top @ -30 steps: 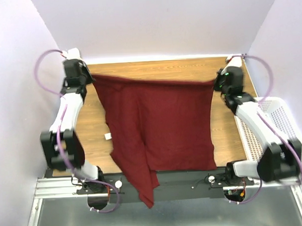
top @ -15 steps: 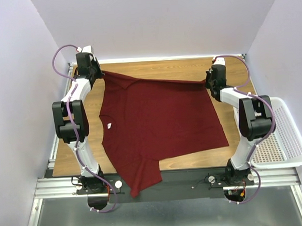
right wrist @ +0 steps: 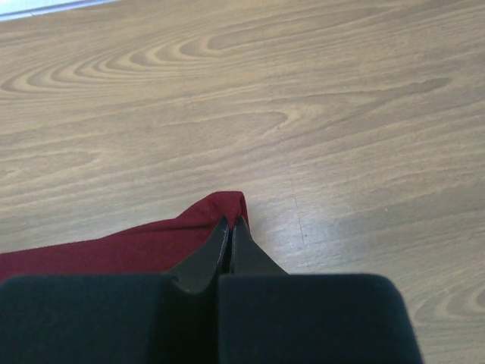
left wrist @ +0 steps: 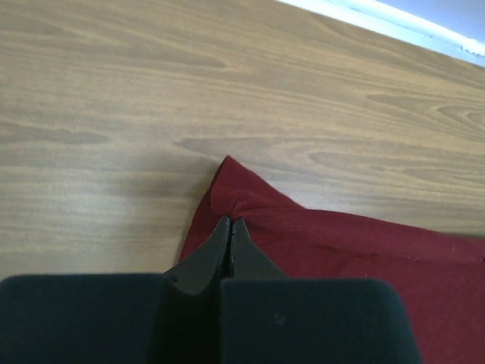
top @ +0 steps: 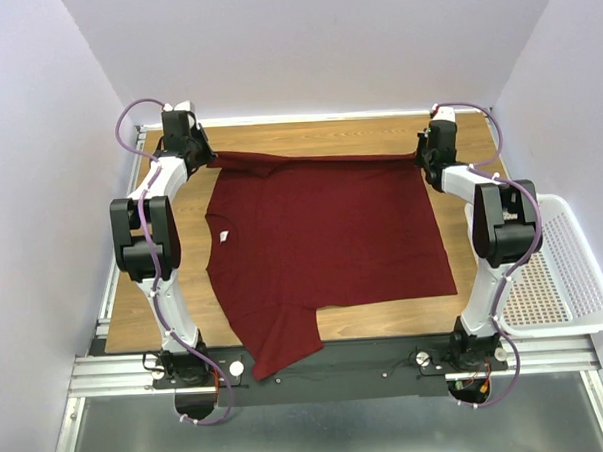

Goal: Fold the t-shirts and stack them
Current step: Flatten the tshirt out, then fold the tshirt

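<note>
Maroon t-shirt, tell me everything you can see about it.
The maroon t-shirt is plain, soft cloth, spread nearly flat on the wooden table, neckline with a small white tag toward the left. The left gripper and right gripper, both shut, pinch its two far corners. One short sleeve overhangs the table's near edge.

The right gripper (right wrist: 229,224) has its black jaws pressed together, pinching a raised corner of the maroon t-shirt (right wrist: 144,244). From that corner the cloth runs off to the left across the wood-grain table (right wrist: 318,114).

Lab: enclosed wood bench (top: 318,135), alu rails (top: 118,370)
</note>
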Controlling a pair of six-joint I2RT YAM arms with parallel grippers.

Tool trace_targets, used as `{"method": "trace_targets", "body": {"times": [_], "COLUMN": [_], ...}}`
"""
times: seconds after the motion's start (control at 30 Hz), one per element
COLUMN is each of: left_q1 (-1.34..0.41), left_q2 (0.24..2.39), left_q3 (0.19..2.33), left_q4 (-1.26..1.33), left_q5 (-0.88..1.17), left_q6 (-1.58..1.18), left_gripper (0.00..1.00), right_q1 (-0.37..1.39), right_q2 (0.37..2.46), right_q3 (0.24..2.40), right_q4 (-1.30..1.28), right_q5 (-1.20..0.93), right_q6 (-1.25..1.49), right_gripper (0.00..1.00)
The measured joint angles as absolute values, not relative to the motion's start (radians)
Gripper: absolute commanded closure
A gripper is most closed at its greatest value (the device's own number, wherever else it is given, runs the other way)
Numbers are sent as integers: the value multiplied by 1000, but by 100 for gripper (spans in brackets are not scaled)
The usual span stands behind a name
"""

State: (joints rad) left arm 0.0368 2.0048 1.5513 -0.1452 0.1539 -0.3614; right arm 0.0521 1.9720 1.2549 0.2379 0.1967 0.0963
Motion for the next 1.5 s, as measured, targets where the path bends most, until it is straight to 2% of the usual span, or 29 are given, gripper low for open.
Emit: {"method": "trace_targets", "body": {"times": [0.63,1.07,1.5], "left_q1": [13,13,13], "left_q2": [1810,1716,1640], "left_q3": [1458,1258,1170], "left_q4": [-387,-421,-421], "left_q5": [170,193,220], "left_q6": [-366,-368,-367], "left_gripper": [100,100,100], "right_q1": [51,50,50], "right_q2": [1919,1805,1787], "right_q3": [1225,1154,1078], "right_q4": [167,77,0], "right_q5": [266,270,281], "right_q6": [111,174,239], "right_gripper": [99,99,99]}}
